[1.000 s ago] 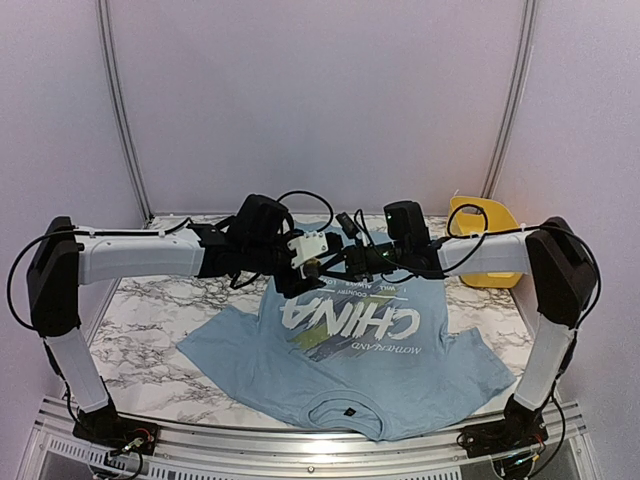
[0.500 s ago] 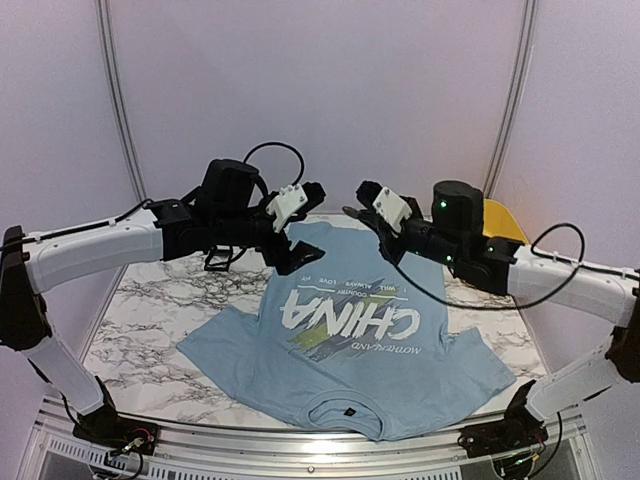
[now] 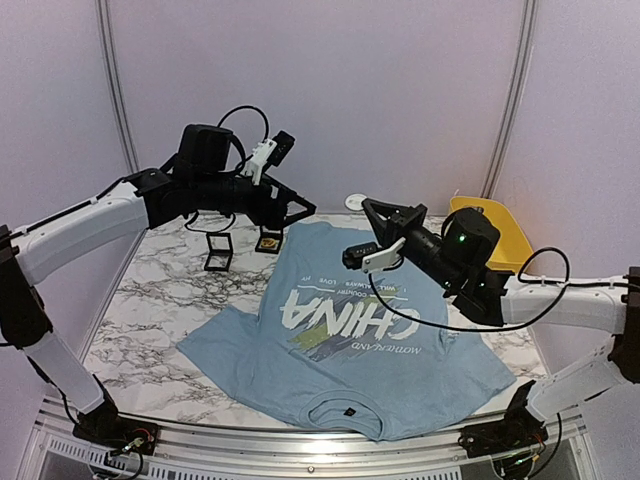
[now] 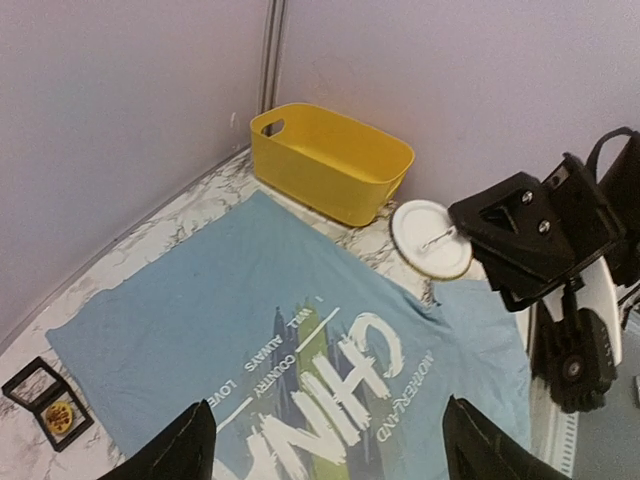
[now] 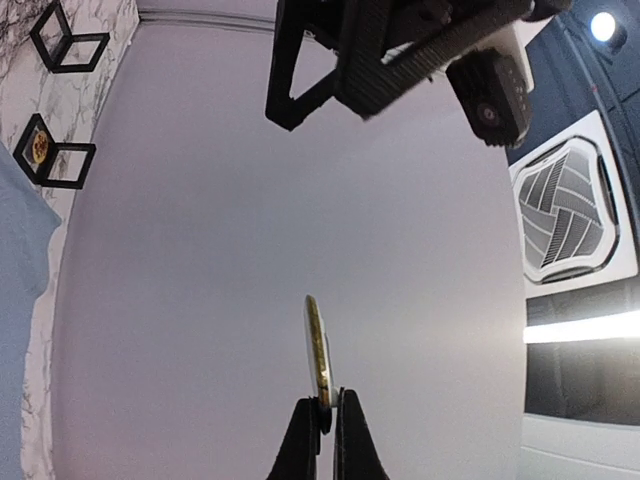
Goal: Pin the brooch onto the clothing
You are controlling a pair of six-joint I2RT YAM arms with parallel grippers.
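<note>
Two claws: right claw (image 5: pixel 322 405) pinches the brooch (image 5: pixel 317 345) edge-on — left claw (image 4: pixel 325 445) splayed — T-shirt (image 3: pixel 400 375) lies collar-end nearest.

I see the T-shirt (image 3: pixel 350 350) flat on the middle of the table (image 3: pixel 150 300), collar toward the arm bases, hem toward the far wall. Left of the hem sit two small boxes (image 3: pixel 218 253) side by side, the right-hand one (image 3: pixel 268 241) just beside the shirt's corner. The basket (image 3: pixel 500 235) stands in the far right corner, to the right of the shirt's hem end. The brooch (image 3: pixel 356 202) is off the table, pinched in the right gripper (image 3: pixel 368 207) above the far hem, left of the basket.
</note>
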